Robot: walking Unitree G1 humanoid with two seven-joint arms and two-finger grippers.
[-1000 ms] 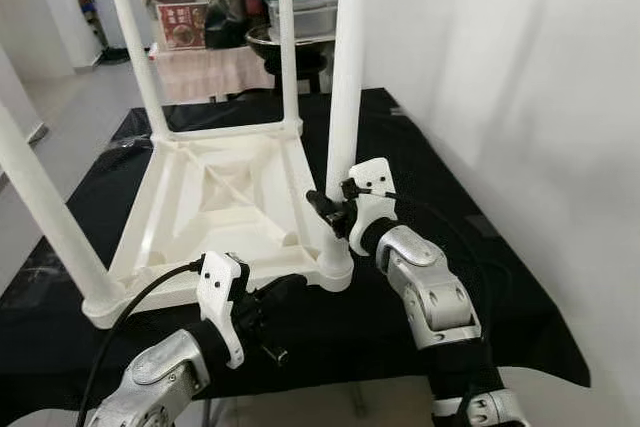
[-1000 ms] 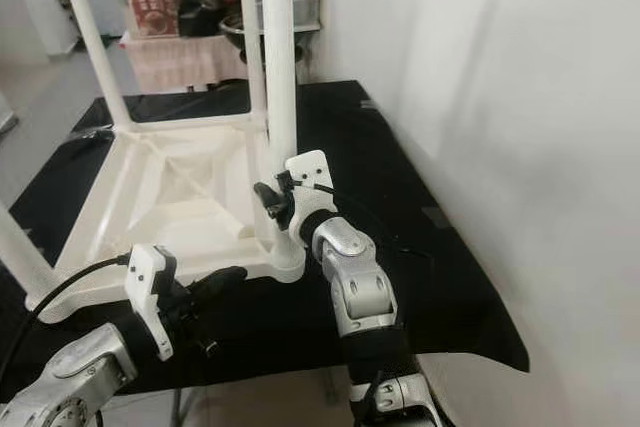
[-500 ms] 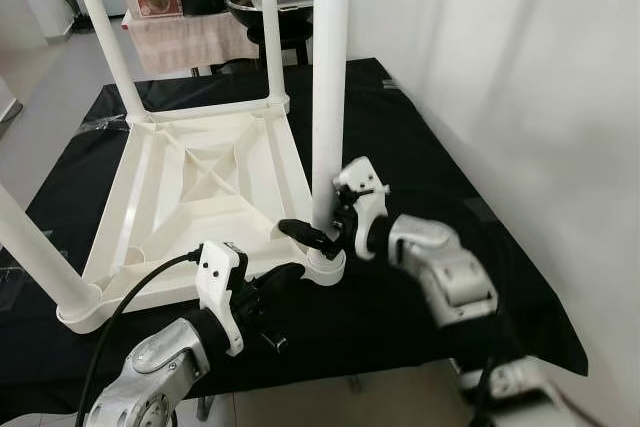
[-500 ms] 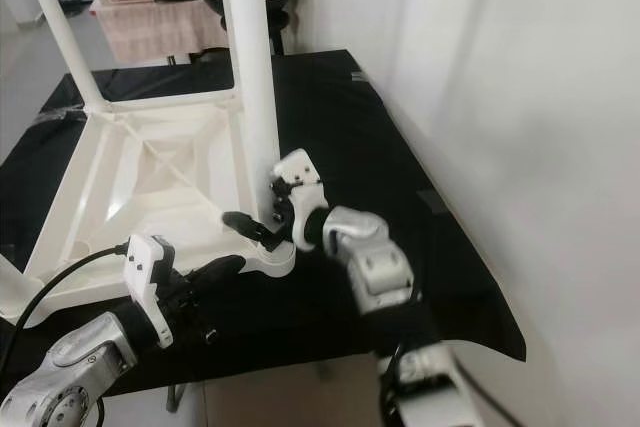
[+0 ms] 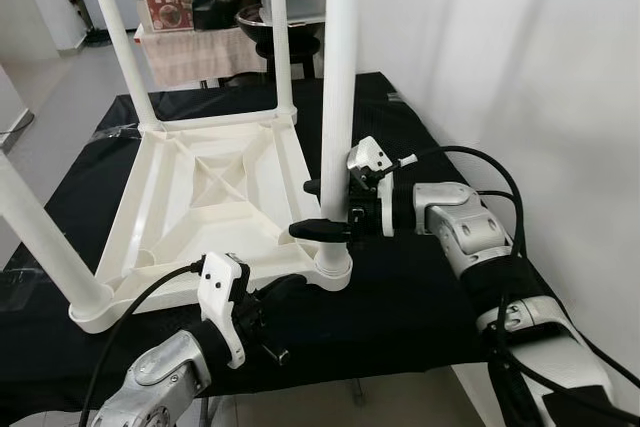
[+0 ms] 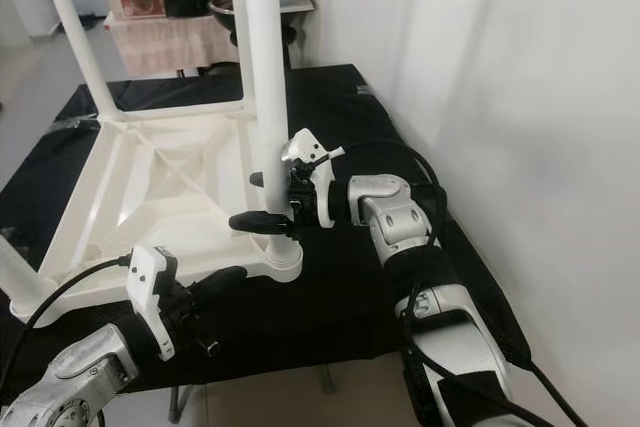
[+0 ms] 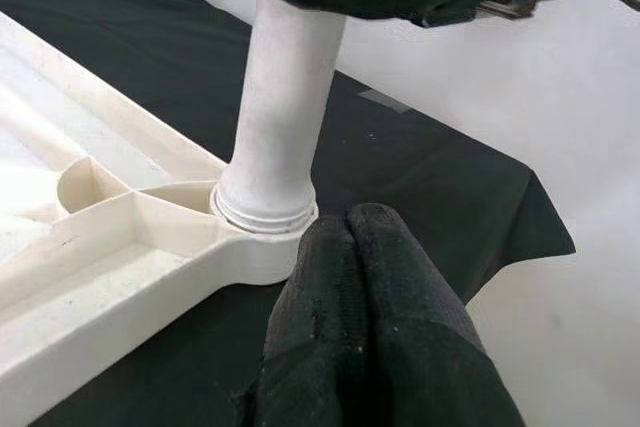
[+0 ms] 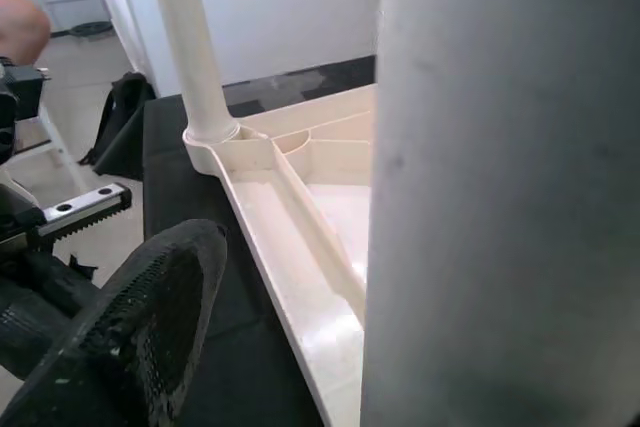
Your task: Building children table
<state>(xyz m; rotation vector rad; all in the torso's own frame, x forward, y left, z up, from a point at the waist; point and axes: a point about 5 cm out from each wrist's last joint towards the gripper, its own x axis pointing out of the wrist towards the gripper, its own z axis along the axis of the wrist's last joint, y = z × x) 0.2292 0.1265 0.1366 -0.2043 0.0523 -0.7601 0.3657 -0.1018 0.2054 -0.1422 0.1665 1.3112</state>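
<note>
Right arm extended from the right, forearm level, wrist turned inward; right claw (image 5: 322, 209) with its two black fingers spread, one above the other. Left arm bent low at the near edge, forearm angled forward and to the right; left claw (image 5: 285, 287) with fingers (image 7: 375, 317) pressed together, tips pointing forward

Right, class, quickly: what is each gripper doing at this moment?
Left gripper: shut, holding nothing, beside the upturned white plastic table's corner socket.
Right gripper: open around the white cylindrical table leg.
</note>
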